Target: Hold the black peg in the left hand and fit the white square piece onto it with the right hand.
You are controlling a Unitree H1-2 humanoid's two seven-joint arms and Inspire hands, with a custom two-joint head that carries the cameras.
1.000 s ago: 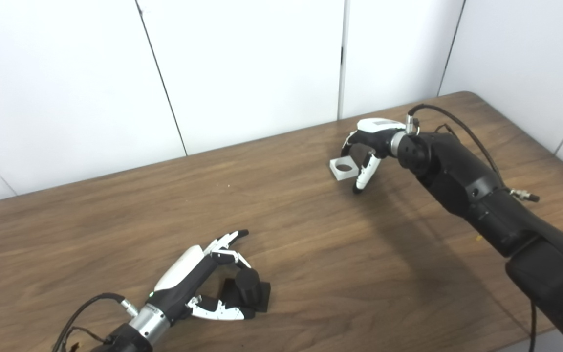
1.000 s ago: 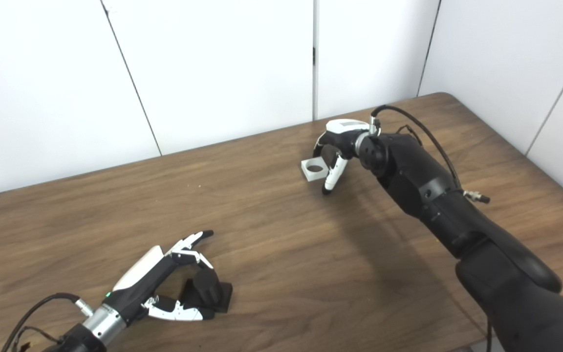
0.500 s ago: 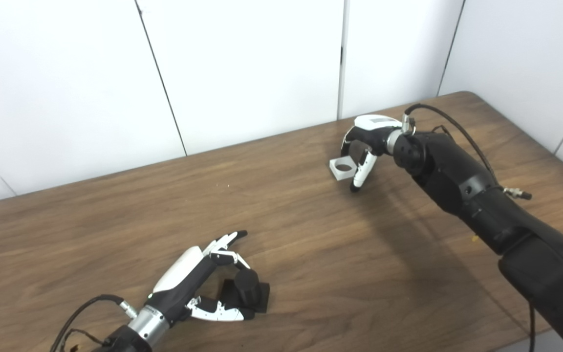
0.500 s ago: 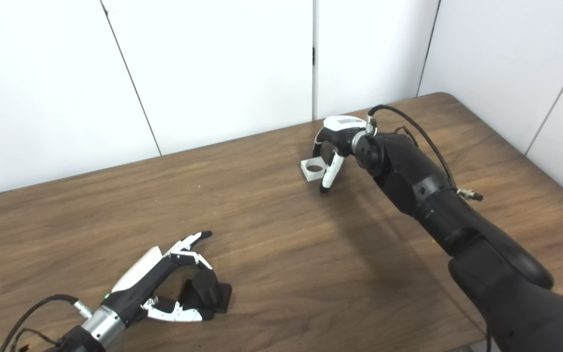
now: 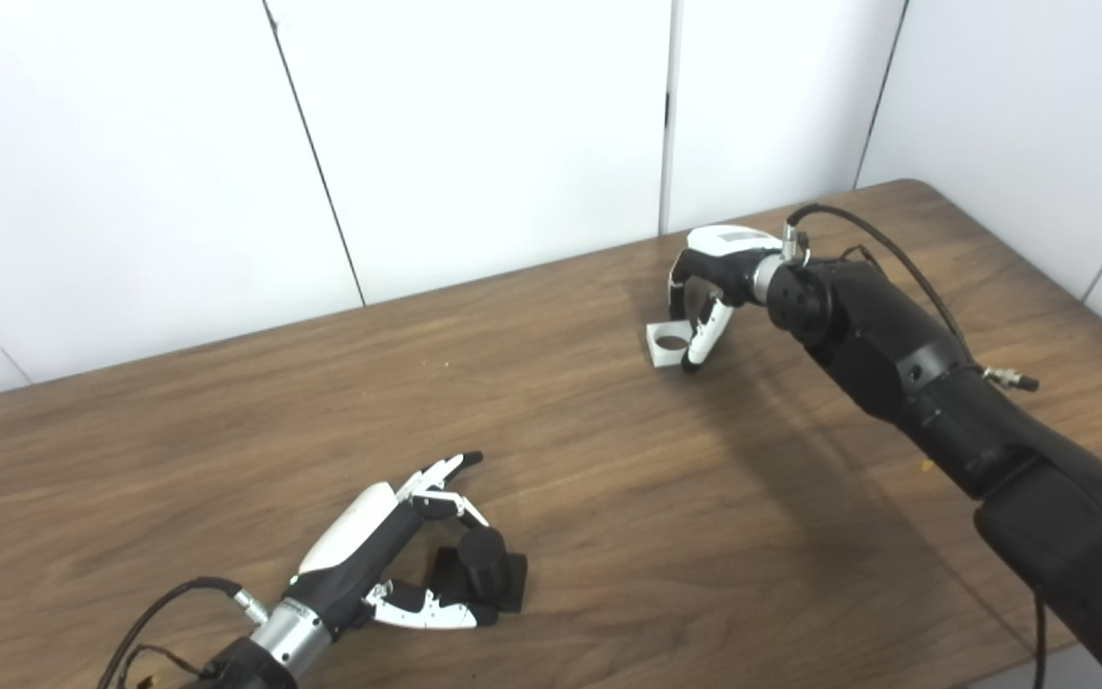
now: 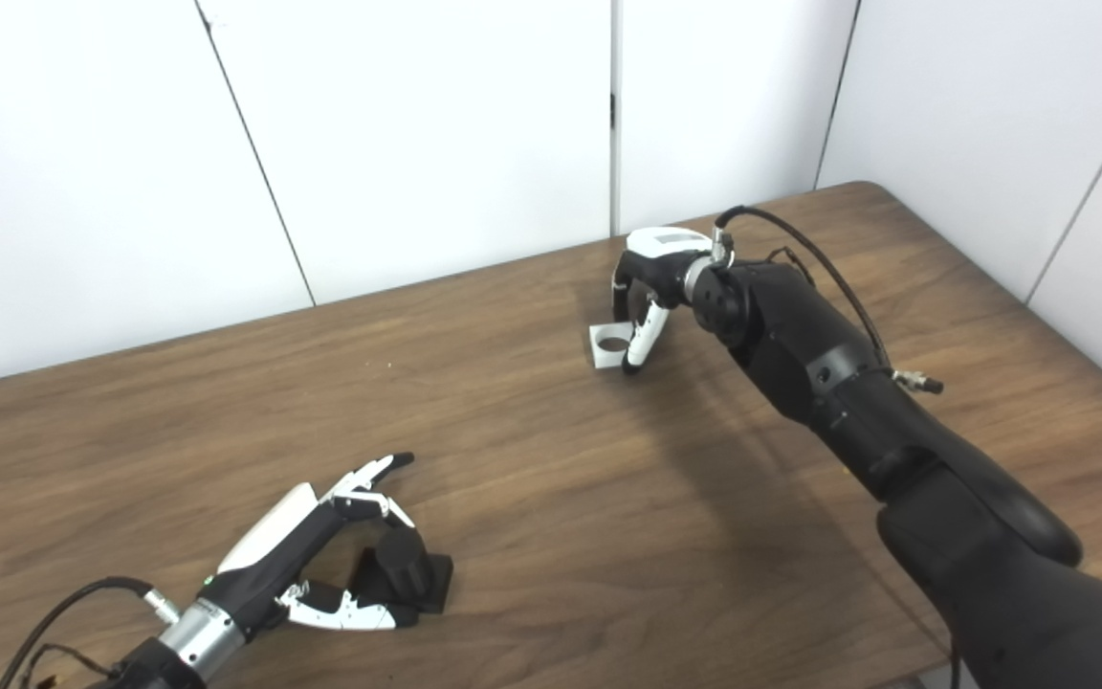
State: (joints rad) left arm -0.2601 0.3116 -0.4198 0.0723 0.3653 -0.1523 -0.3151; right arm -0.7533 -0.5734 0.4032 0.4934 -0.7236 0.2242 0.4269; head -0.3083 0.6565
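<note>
Between the right hand's (image 5: 716, 277) fingers (image 5: 699, 342), seemingly touching: white square piece (image 5: 666, 343).

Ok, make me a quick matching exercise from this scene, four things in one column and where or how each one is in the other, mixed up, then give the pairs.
Column one:
1. black peg
2. white square piece
3. left hand
4. right hand

Column two:
A. far side of the table, at the white piece
B. near edge, fingers apart around the peg
C. lying flat, round hole facing up
D. standing on a dark base, near edge

Pairs: 1-D, 2-C, 3-B, 4-A
</note>
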